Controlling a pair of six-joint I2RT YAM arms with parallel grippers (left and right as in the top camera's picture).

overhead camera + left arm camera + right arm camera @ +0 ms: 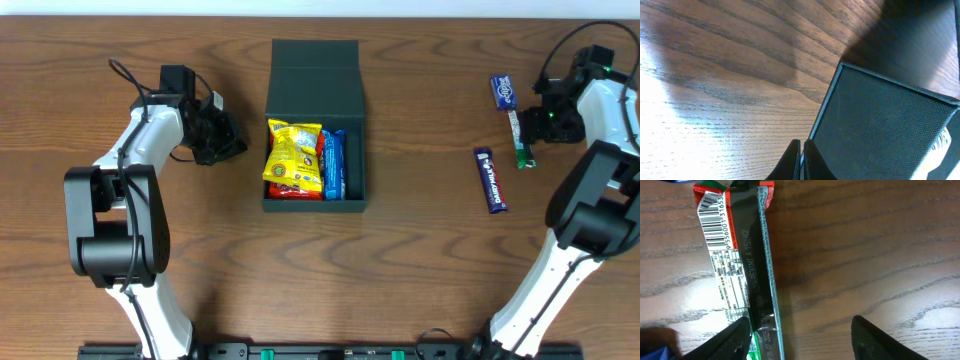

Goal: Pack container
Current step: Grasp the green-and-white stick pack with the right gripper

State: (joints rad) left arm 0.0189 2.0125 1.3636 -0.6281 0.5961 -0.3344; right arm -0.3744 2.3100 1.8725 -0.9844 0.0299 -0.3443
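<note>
Near the container's (314, 65) left edge, closed left end effector (801, 144).

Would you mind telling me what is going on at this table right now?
Two robot arms are packing snacks into the container, which lies open with a yellow packet and a blue packet inside. The right gripper is open over a barcoded wrapper on the table, not gripping it. The left gripper is shut beside the container. A purple bar and a small blue packet lie outside.

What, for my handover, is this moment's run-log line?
container: open, part filled | left hand: shut, beside container | right hand: open over snack bar
</note>
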